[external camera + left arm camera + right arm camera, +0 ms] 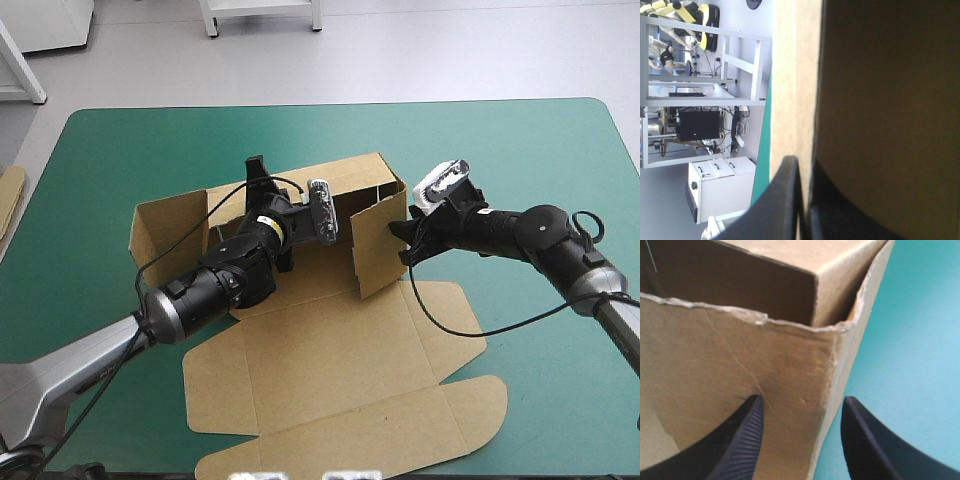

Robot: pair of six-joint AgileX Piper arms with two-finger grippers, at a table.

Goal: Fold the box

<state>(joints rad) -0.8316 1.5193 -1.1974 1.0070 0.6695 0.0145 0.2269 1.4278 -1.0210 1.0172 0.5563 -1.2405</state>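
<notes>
Box (pixel 330 360) sits near table ctr on teal-green cover (pixel 520 150), w/ rear wall and R side wall raised and lid panel flat toward near edge. L gripper (pixel 258 172) is at top edge of rear wall, black fingers all but closed w/ board sheet clamped between them. R gripper (pixel 403 240) is at free edge of R side wall, fingers moderately apart: one over board face, other over cover.
</notes>
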